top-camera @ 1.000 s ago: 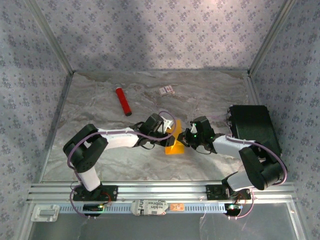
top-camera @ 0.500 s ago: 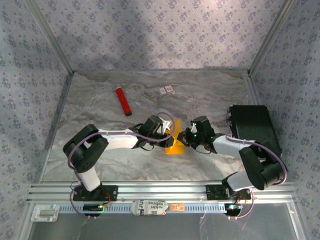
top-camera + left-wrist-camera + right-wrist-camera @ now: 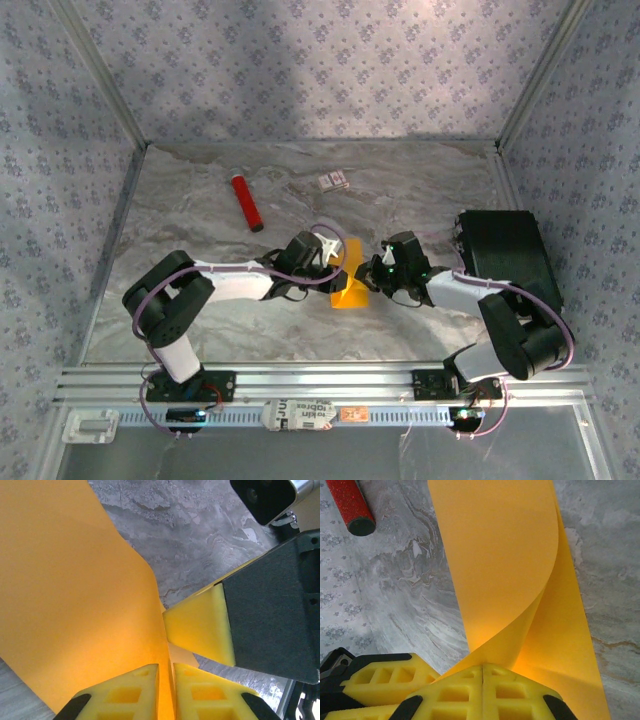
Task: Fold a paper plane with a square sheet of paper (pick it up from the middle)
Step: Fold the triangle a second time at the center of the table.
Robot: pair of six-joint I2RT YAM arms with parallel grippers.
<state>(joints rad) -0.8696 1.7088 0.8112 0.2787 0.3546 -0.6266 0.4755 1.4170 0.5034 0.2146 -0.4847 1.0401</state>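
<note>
Almost no change: left gripper [image 3: 166, 680], right gripper [image 3: 482, 672] both stay clamped on square sheet of paper [image 3: 495, 555]; sheet curled, crease unformed.

white label [image 3: 300, 413] on the front rail [image 3: 130, 384], dark print, possibly words, too small to read

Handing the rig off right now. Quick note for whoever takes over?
Left hand: shut on the square sheet of paper.
Right hand: shut on the same sheet, close beside the left hand.
Sheet: near the middle of the table, between the two hands, bowed into a soft curl. The red tube lies apart, far left.
Done: sheet gripped by both hands and curled over.
Left: no sharp crease or dart shape shows yet, so the folds likely all remain.
</note>
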